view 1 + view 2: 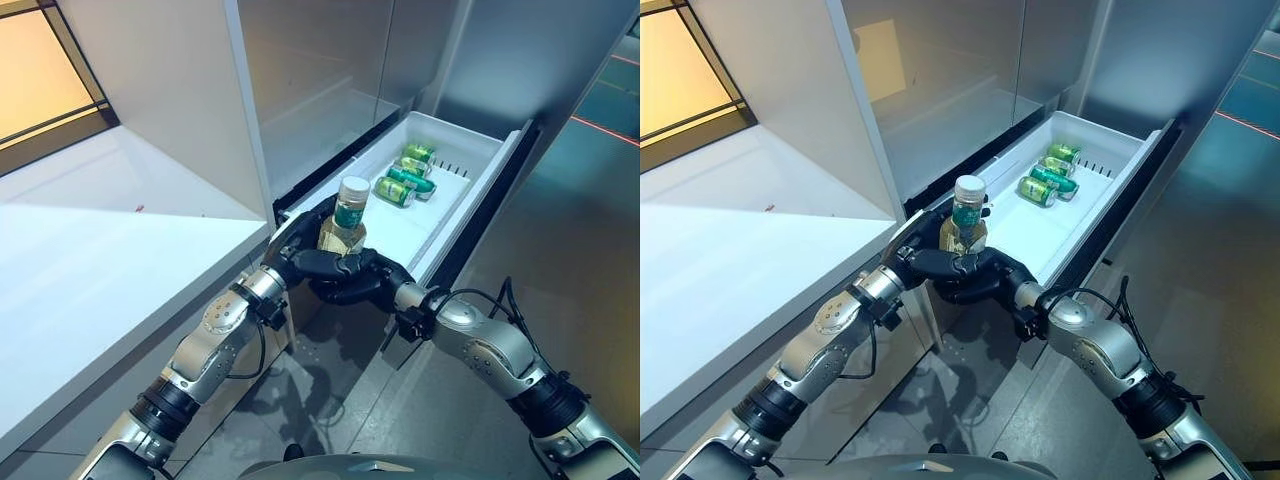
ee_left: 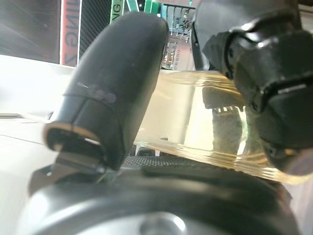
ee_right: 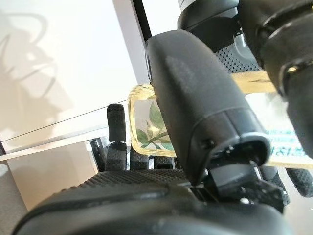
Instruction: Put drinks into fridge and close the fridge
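— Where's the drink right now?

— The bottle (image 1: 349, 213), the one with a white cap, a green label and pale yellowish liquid, stands upright between both hands, at the near end of the pulled-out fridge drawer (image 1: 480, 158). It sits right at the drawer's front corner; I can't tell whether its base is already over the drawer floor.

— Which robot hand has it?

— The right one. The left robot hand (image 1: 300, 238) comes in from the left with its dark fingers spread open beside the bottle's lower body, letting go of it. The right robot hand (image 1: 352, 277) wraps it from the other side, just below and in front. In the left wrist view the thumb (image 2: 115, 88) is beside the clear bottle wall, and in the right wrist view the thumb (image 3: 200, 100) lies across it too, with a leaf print showing through.

— Anything in the drawer already?

— Green cans (image 1: 408, 180), lying on their sides in a cluster toward the far end, well apart from the bottle. The drawer is white inside and stands open.

— And to the left?

— A white surface (image 1: 90, 250) runs beside the fridge front.
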`<state>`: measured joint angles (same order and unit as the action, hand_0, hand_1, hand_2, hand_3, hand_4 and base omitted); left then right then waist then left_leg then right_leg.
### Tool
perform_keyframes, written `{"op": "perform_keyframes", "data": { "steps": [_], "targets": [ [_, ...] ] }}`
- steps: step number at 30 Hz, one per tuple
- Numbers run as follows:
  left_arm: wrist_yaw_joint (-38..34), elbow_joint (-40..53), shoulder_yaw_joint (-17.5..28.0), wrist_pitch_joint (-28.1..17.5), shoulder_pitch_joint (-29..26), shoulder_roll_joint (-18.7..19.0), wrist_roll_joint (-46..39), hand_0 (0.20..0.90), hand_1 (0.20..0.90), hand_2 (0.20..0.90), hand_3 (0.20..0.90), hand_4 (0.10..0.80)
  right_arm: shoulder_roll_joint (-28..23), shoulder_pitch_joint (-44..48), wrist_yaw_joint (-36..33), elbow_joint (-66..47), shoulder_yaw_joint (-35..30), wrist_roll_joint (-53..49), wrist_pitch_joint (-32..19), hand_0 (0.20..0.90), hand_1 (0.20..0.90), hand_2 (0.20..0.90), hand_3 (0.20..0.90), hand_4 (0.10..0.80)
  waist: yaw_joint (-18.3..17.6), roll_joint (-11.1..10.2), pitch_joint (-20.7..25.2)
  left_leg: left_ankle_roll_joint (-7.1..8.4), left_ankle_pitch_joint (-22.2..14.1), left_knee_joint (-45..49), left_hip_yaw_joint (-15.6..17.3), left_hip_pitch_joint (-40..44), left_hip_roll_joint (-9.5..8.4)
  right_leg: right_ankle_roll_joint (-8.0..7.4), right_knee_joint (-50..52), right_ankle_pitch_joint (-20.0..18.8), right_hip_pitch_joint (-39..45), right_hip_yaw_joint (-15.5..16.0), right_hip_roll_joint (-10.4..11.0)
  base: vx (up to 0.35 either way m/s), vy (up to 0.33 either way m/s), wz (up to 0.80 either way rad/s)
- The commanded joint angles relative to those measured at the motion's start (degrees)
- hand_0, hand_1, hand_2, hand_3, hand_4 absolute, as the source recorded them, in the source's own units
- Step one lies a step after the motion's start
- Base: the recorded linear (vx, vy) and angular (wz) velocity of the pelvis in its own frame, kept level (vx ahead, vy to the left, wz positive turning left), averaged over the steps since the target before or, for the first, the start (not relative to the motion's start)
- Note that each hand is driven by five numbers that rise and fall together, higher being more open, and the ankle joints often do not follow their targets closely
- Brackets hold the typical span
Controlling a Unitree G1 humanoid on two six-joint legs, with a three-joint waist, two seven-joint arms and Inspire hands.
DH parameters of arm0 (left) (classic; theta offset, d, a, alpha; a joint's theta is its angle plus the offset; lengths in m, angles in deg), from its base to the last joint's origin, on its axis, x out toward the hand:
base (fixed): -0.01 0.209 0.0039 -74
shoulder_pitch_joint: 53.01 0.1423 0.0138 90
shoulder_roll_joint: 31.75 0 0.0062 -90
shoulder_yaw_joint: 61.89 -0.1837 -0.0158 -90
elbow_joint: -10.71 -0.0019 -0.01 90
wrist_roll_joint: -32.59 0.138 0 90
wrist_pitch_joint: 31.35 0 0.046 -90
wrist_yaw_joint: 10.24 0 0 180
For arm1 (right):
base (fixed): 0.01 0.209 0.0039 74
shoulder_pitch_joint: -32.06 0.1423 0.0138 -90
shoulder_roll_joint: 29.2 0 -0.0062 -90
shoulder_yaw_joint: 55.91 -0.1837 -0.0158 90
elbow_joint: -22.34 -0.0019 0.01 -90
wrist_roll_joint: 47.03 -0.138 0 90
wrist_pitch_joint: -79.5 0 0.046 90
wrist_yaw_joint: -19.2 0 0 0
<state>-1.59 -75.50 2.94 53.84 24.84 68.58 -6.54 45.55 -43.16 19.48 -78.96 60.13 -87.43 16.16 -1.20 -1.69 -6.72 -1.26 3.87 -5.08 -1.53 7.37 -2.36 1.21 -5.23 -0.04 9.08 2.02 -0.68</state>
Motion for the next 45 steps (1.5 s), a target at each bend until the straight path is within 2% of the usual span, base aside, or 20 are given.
{"op": "perform_keyframes", "data": {
  "steps": [1, 5, 15, 22, 24, 25, 29, 32, 34, 37, 40, 41, 42, 45],
  "targets": [
    [-0.6, 9.5, -2.0, -10.1, -7.1, -5.5, 1.3, 0.900, 0.900, 0.900, 0.900, 0.800, 6.3, 13.5, -1.4, -2.3, -9.8, 1.5, -12.5, 0.300, 0.300, 0.300, 0.200, 0.100, 1.2, -1.2, 5.1, -0.08, -3.9, 0.1, 2.0, -0.1, 0.93, -3.93, 0.3, -2.8, -2.2, 1.4, 2.3, 0.000, 0.000, 0.00],
    [-5.8, 9.2, 0.1, -11.4, -7.1, -5.2, 4.4, 0.900, 0.900, 0.900, 0.900, 0.800, 6.1, 14.4, -2.7, -1.4, -10.8, 3.6, -13.5, 0.300, 0.300, 0.300, 0.200, 0.100, 1.6, -1.2, 5.0, -0.01, -3.9, 0.1, 1.5, 0.1, 0.84, -3.73, 0.4, -2.6, -1.9, 1.7, 2.3, 0.000, 0.000, 0.00],
    [-11.8, 7.3, 5.6, -12.4, -5.7, -3.9, 7.9, 0.900, 0.900, 0.900, 0.900, 0.800, 5.0, 17.2, -7.5, 2.7, -15.1, 6.1, -15.0, 0.300, 0.300, 0.300, 0.200, 0.100, 2.9, -1.2, 5.0, 0.19, -3.9, 0.1, 0.3, 0.3, 0.75, -3.38, 0.5, -2.1, -1.3, 3.0, 2.5, 0.009, 0.004, 0.02],
    [-8.8, 5.3, 7.9, -10.4, -3.5, -2.2, 6.1, 0.900, 0.900, 0.900, 0.900, 0.800, 3.4, 20.0, -11.4, 8.0, -17.6, 6.3, -15.8, 0.300, 0.300, 0.300, 0.200, 0.100, 4.1, -1.3, 4.8, 0.28, -3.9, 0.1, -0.6, 0.4, 0.65, -3.14, 0.4, -1.8, -0.8, 3.7, 2.5, 0.024, 0.005, 0.07],
    [-5.7, 4.9, 8.0, -8.6, -3.0, -2.0, 3.7, 0.900, 0.900, 0.900, 0.900, 0.800, 3.3, 20.3, -12.1, 8.8, -18.0, 7.1, -15.9, 0.300, 0.300, 0.300, 0.200, 0.100, 4.3, -1.4, 4.8, 0.31, -3.9, 0.1, -0.7, 0.5, 0.64, -3.12, 0.4, -1.8, -0.7, 3.8, 2.5, 0.028, 0.006, 0.09],
    [-1.1, 4.9, 8.0, -5.8, -1.7, -1.8, 0.3, 0.900, 0.900, 0.900, 0.900, 0.800, 2.3, 21.3, -13.1, 10.5, -18.5, 7.4, -16.3, 0.300, 0.300, 0.300, 0.200, 0.100, 4.6, -1.3, 4.7, 0.38, -3.9, 0.1, -0.8, 0.5, 0.67, -3.04, 0.5, -1.7, -0.6, 3.9, 2.5, 0.038, 0.015, 0.14],
    [6.0, 3.6, 6.4, 1.8, 1.2, -1.0, -7.8, 0.900, 0.900, 0.900, 0.900, 0.800, -0.8, 24.6, -15.4, 15.4, -18.6, 8.6, -16.9, 0.300, 0.300, 0.300, 0.200, 0.100, 5.4, -1.1, 4.4, 0.61, -3.7, 0.1, -1.2, 0.6, 0.72, -3.00, 0.6, -1.7, -0.4, 4.4, 2.5, 0.054, 0.021, 0.12],
    [11.8, 1.5, 5.1, 11.0, 5.3, 0.0, -16.5, 0.900, 0.900, 0.900, 0.900, 0.800, -4.5, 27.7, -16.2, 21.9, -18.4, 9.2, -18.6, 0.300, 0.300, 0.300, 0.200, 0.100, 6.6, -0.7, 3.8, 0.80, -3.5, 0.2, -1.6, 0.7, 0.65, -3.03, 0.5, -1.7, -0.1, 5.0, 2.6, 0.063, 0.039, 0.08],
    [17.0, 0.0, 3.2, 18.1, 9.9, 1.3, -20.3, 0.900, 0.900, 0.900, 0.900, 0.800, -8.3, 31.1, -15.1, 30.7, -17.6, 9.0, -21.0, 0.300, 0.300, 0.300, 0.200, 0.100, 7.9, -0.3, 3.0, 1.00, -3.3, 0.5, -2.2, 0.3, 0.64, -2.96, 0.8, -1.7, -0.3, 5.7, 2.7, 0.029, 0.053, 0.11],
    [19.8, -4.0, 0.0, 20.9, 13.5, 3.9, -19.6, 0.900, 0.900, 0.900, 0.900, 0.800, -13.4, 37.3, -13.6, 43.0, -13.6, 9.9, -22.9, 0.300, 0.300, 0.300, 0.200, 0.100, 9.6, 0.6, 1.5, 1.31, -3.0, 0.8, -3.1, -1.0, 0.69, -2.88, 1.4, -1.3, -1.5, 6.5, 2.8, -0.049, 0.049, 0.28],
    [19.9, -8.9, -1.0, 20.8, 13.9, 4.6, -17.6, 0.900, 0.900, 0.900, 0.900, 0.800, -16.3, 41.6, -11.9, 50.7, -10.2, 12.3, -22.8, 0.300, 0.300, 0.300, 0.200, 0.100, 10.5, 1.1, 0.3, 1.41, -2.4, 0.9, -4.0, -2.7, 0.63, -2.84, 1.8, -1.4, -3.0, 7.1, 2.8, -0.114, 0.017, 0.36],
    [19.9, -15.1, -1.7, 18.6, 13.7, 4.9, -14.1, 0.900, 0.900, 0.900, 0.900, 0.800, -18.1, 45.2, -9.9, 57.2, -6.8, 15.0, -21.8, 0.300, 0.300, 0.300, 0.200, 0.100, 11.4, 1.3, -0.9, 1.44, -1.8, 1.0, -5.0, -4.4, 0.49, -2.68, 2.1, -1.3, -4.4, 7.4, 2.8, -0.127, 0.003, 0.27],
    [20.1, -15.9, -1.7, 18.2, 13.5, 4.7, -14.0, 0.900, 0.900, 0.900, 0.900, 0.800, -18.2, 45.9, -9.6, 57.9, -6.3, 15.0, -21.8, 0.300, 0.300, 0.300, 0.200, 0.100, 11.4, 1.4, -1.0, 1.45, -1.7, 1.0, -5.1, -4.6, 0.48, -2.67, 2.2, -1.3, -4.6, 7.5, 2.8, -0.200, -0.013, 0.26],
    [19.3, -28.4, -2.0, 11.7, 12.1, 3.3, -6.8, 0.900, 0.900, 0.900, 0.900, 0.800, -19.3, 50.5, -7.3, 66.2, -2.7, 19.4, -19.1, 0.300, 0.300, 0.300, 0.200, 0.100, 12.6, 1.7, -4.3, 1.39, -0.8, 0.9, -7.1, -7.6, 0.33, -2.36, 2.9, -1.2, -7.2, 8.0, 2.6, -0.156, -0.058, 0.22]
  ]
}}
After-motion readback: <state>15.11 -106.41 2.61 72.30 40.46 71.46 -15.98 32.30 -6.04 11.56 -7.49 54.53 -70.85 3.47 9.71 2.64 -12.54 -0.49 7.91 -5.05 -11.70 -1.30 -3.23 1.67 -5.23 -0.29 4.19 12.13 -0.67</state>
